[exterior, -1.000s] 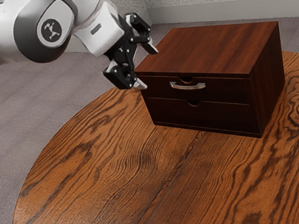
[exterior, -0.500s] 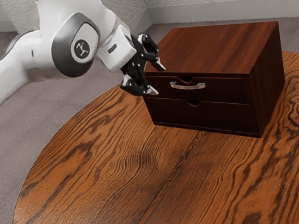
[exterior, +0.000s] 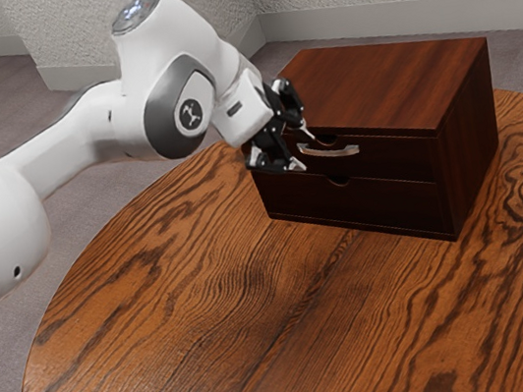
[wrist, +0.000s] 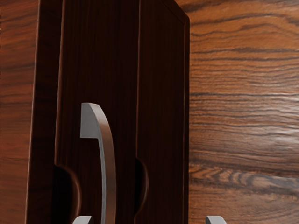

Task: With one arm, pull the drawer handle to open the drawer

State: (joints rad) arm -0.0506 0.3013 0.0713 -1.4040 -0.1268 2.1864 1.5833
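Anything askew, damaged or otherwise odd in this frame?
Nothing is damaged or askew. The cabinet sits flat on the table, closed. One oddity: only the upper drawer carries a handle; the lower drawer shows just a bare recess.

A dark wooden two-drawer cabinet (exterior: 379, 88) stands upright on a round, wood-grain table (exterior: 264, 335). Its top drawer (exterior: 384, 155) sits shut, flush with the front. The drawer's curved silver handle (exterior: 329, 150) lies horizontal.
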